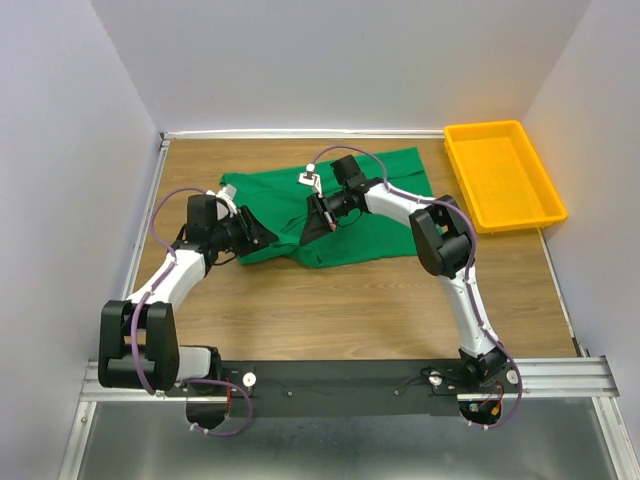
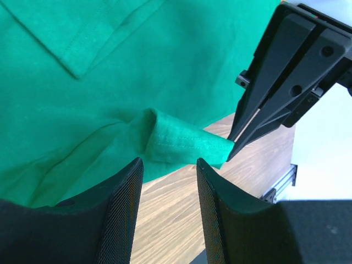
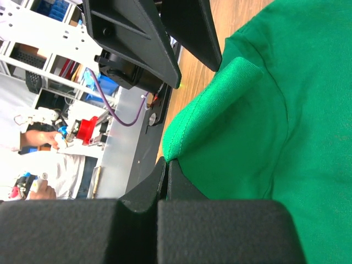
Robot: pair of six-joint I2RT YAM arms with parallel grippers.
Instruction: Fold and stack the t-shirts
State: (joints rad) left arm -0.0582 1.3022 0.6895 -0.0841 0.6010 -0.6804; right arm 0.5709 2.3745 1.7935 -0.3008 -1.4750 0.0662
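A green t-shirt (image 1: 380,200) lies spread on the wooden table, its left part bunched and folded. My right gripper (image 1: 327,222) is shut on a folded hem of the shirt (image 3: 231,110), pinching the stitched edge at its fingertips (image 3: 166,163) and holding it well above the table. In the left wrist view the right fingers (image 2: 286,82) hold the fold's tip (image 2: 187,144). My left gripper (image 1: 262,238) is open, its jaws (image 2: 169,165) standing just short of that same fold with bare wood between them, holding nothing. No other shirt is in view.
A yellow tray (image 1: 505,175) stands at the back right corner. White walls close the table at the back and sides. The left gripper's black body (image 3: 154,38) sits very near the right fingertips. Bare wood (image 1: 350,300) lies in front of the shirt.
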